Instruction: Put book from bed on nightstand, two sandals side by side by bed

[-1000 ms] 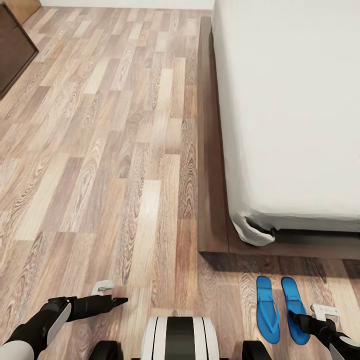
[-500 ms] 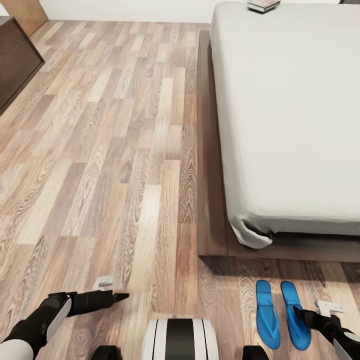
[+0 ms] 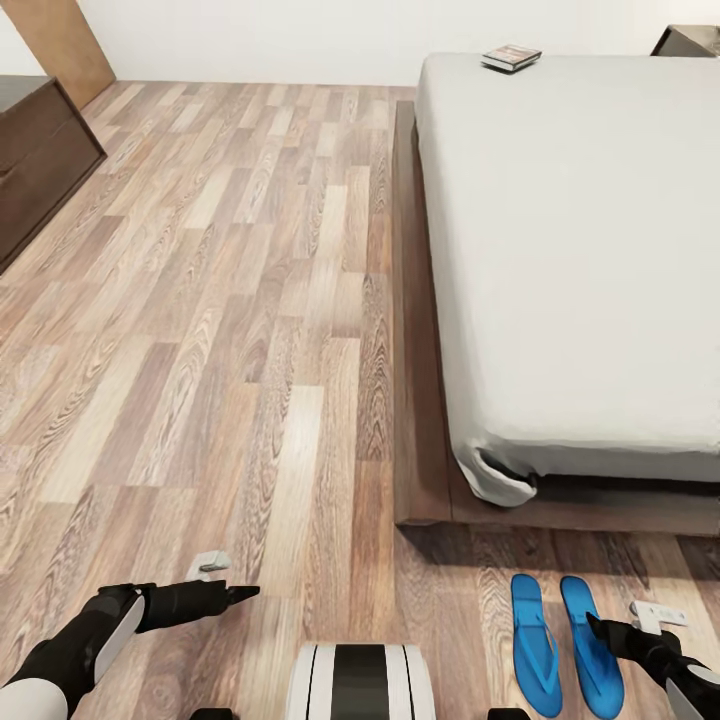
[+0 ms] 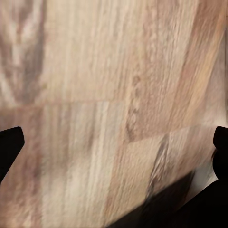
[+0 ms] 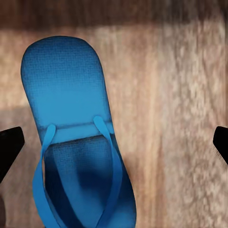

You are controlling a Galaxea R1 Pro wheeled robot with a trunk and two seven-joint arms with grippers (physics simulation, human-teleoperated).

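The book (image 3: 511,57) lies on the far left corner of the bed's pale mattress (image 3: 590,250). Two blue sandals (image 3: 533,640) (image 3: 590,648) lie side by side on the floor just off the foot of the dark bed frame (image 3: 425,400). My right gripper (image 3: 597,628) hovers over the right-hand sandal (image 5: 76,142), and in the right wrist view the gripper (image 5: 114,142) is open with nothing held. Over bare floor at the lower left, my left gripper (image 3: 245,593) (image 4: 114,142) is also open. A dark wooden corner (image 3: 690,38) beyond the bed may be the nightstand.
A long dark wooden bench (image 3: 40,150) stands along the left edge, with a brown door (image 3: 60,40) behind it. Wood-plank floor (image 3: 230,300) stretches wide between the bench and the bed. A white wall (image 3: 270,35) closes the far end.
The camera has tilted up, bringing the book, the far wall and the bed's far end into view. Both arms and the sandals hold their places.
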